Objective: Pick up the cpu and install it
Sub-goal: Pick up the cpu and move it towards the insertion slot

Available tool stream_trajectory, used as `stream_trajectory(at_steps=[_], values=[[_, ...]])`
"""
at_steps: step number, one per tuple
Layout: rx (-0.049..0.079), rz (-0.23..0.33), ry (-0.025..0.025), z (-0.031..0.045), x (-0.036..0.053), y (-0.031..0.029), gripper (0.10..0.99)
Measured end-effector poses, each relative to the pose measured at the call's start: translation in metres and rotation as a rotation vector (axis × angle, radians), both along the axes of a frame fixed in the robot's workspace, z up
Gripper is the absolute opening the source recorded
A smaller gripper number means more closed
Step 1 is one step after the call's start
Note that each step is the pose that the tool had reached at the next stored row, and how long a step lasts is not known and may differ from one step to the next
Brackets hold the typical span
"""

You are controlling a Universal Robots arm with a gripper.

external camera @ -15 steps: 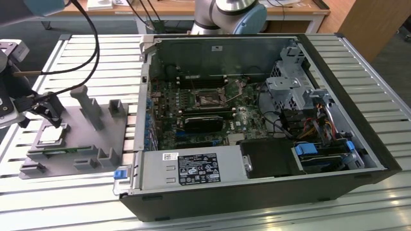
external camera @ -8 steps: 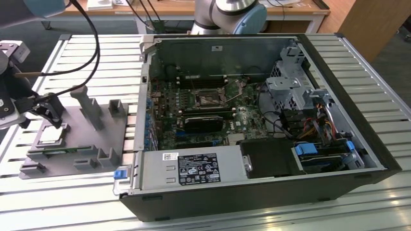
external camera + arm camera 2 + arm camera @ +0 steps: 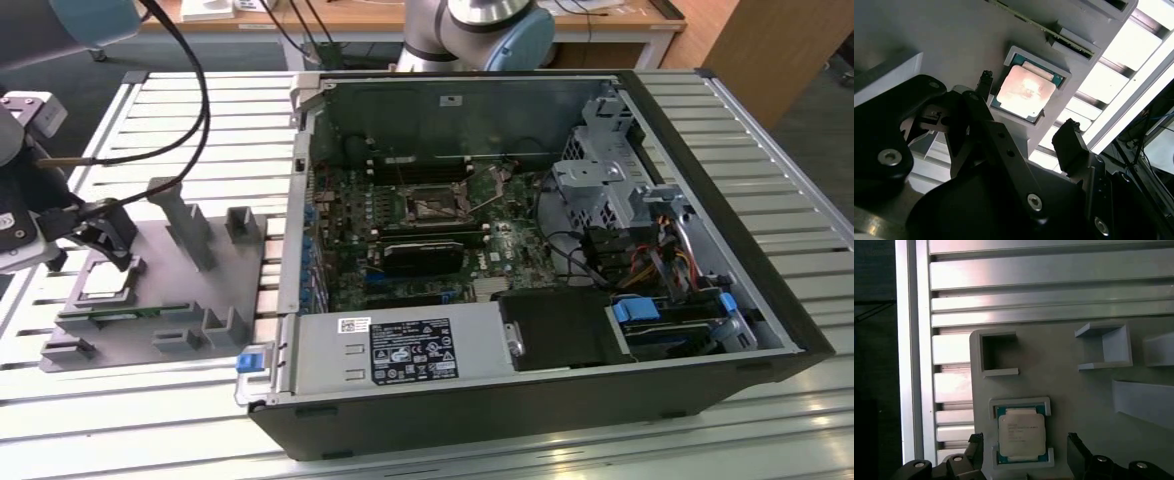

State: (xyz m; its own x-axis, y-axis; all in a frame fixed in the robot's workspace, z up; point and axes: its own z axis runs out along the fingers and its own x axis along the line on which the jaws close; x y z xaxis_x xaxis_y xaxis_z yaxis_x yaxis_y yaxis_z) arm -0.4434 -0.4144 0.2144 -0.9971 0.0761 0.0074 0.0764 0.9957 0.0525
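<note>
The cpu [image 3: 1021, 432], a small square chip with a shiny metal top, lies flat in a shallow pocket of the grey fixture plate [image 3: 1079, 405]. In the second wrist view the cpu [image 3: 1024, 92] glares under the light. My gripper [image 3: 1026, 450] hangs just above it, open, with one black fingertip [image 3: 976, 445] on each side of the chip and nothing held. In the exterior view the gripper [image 3: 100, 262] is over the fixture plate [image 3: 160, 300] at that view's left, with the cpu [image 3: 104, 288] right under it. The black socket frame [image 3: 434, 208] sits on the motherboard inside the open computer case [image 3: 747, 200].
A long green memory stick [image 3: 114, 318] lies in a slot of the fixture near the cpu pocket. Upright grey holders [image 3: 187, 225] rise from the plate beside the gripper. Everything stands on a slatted aluminium table [image 3: 774, 440]. Cables and drive cages crowd the case's right side.
</note>
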Motion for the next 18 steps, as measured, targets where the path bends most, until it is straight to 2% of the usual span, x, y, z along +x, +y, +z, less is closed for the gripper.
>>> stream_trajectory(at_steps=[9,18], values=[[0.0,0.01,0.0002,-0.008,0.0,-0.0008,0.761],[0.0,0.01,0.0001,-0.0118,0.0,-0.0008,0.761]])
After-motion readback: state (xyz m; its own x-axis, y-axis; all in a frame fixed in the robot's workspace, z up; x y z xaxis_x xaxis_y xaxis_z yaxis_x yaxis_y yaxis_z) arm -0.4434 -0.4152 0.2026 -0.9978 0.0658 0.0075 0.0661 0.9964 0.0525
